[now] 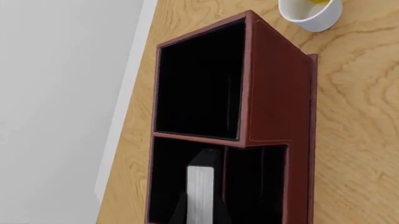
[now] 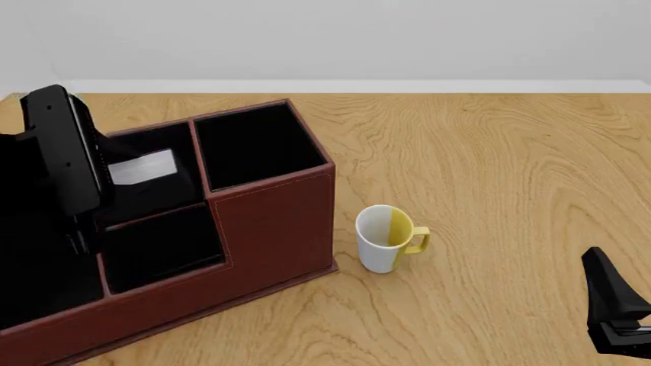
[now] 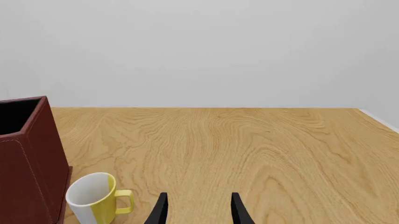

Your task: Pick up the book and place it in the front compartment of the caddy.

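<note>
Left arm (image 2: 61,156) over caddy (image 2: 274,221), jaws pinching book (image 2: 142,168) upright inside compartment; right jaws (image 3: 198,210) empty, parted.

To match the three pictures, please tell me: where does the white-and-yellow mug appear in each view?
Front view: the mug stands on the table just right of the caddy.
Left wrist view: it shows partly, cut off by the top edge, beyond the caddy.
Right wrist view: it stands beside the caddy's corner.
Shared landmark: the caddy.
</note>
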{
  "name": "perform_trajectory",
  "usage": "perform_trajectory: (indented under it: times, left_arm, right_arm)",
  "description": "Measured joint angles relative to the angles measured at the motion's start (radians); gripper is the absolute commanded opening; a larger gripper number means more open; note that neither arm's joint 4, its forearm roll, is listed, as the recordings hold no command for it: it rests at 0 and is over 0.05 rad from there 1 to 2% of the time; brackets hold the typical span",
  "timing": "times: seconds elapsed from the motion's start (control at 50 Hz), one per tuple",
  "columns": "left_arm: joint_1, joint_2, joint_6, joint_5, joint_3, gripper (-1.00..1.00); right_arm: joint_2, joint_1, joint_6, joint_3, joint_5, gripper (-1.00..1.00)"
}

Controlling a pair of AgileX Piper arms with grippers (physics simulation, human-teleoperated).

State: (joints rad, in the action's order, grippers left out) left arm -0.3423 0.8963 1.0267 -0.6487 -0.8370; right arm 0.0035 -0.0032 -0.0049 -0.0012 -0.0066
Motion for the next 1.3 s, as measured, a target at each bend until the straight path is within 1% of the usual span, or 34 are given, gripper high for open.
perform_trajectory:
  times: [0.62,1.3]
  left_arm:
    - [0.046,0.040,0.025,0.098,0.056,-1.00]
    - [0.094,0.118,0.053,0.201,0.088,-1.00]
  right_arm:
    - [0.000,0.000,0.000,0.000,0.000,1.00]
    - [0.000,0.000,0.000,0.000,0.000,1.00]
